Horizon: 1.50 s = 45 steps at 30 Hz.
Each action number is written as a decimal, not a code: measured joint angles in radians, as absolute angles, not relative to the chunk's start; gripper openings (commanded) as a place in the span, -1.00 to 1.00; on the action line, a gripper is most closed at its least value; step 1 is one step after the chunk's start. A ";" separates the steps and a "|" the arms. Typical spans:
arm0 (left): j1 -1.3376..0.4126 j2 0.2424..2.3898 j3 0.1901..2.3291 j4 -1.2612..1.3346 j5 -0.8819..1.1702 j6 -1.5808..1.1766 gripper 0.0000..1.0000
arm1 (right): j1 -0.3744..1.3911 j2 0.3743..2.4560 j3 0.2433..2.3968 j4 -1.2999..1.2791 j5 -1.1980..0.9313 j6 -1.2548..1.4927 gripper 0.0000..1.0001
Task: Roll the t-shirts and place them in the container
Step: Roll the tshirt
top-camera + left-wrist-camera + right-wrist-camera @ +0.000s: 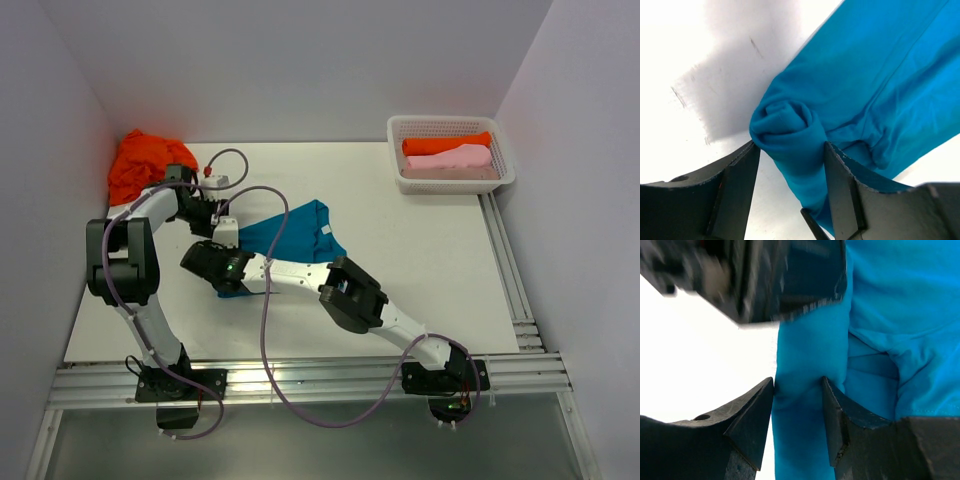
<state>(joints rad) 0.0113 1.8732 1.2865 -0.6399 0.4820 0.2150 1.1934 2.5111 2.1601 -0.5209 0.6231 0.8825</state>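
While the left fingers [735, 190] are opening and right fingers [747, 425] are not yet closed around the rolled edge of the teal t-shirt [298, 230], lying on the counter [430, 255] left of centre, any slack grip could let the soft roll unwind.

Free tabletop [420, 255] between t-shirt [295, 228] and basket [450, 186]
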 measured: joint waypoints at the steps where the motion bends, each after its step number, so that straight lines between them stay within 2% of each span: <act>1: 0.011 1.877 1.300 -0.647 0.486 0.215 0.20 | 1.193 2.511 2.160 -0.524 0.623 0.886 0.02; 13: 0.018 1.939 1.517 -0.734 0.550 0.204 0.24 | 1.187 2.511 2.160 -0.557 0.607 0.901 0.01; 18: 0.042 1.961 1.579 -0.775 0.564 0.205 0.23 | 1.176 2.511 2.157 -0.556 0.565 0.900 -0.17; 19: 0.048 1.961 1.585 -0.781 0.565 0.206 0.23 | 1.171 2.504 2.141 -0.541 0.551 0.900 -0.29; 22: 0.067 1.961 1.594 -0.793 0.574 0.216 0.22 | 1.149 2.442 2.016 -0.439 0.477 0.903 -0.43; 26: 0.081 1.961 1.589 -0.805 0.580 0.229 0.20 | 1.095 2.342 1.805 -0.234 0.319 0.935 -0.50; 36: 0.094 1.960 1.488 -0.822 0.592 0.294 0.17 | 0.974 2.251 1.397 0.361 -0.030 1.110 -0.50; 40: 0.095 1.956 1.432 -0.820 0.608 0.310 0.18 | 0.945 2.251 1.305 0.538 -0.105 1.187 -0.50; 45: 0.094 1.941 1.372 -0.812 0.633 0.321 0.17 | 0.925 2.255 1.252 0.642 -0.152 1.253 -0.47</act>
<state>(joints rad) 0.0940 1.9411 1.3720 -0.8116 0.6327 0.3206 0.9245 2.2547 1.2518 0.6418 -0.1520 1.2530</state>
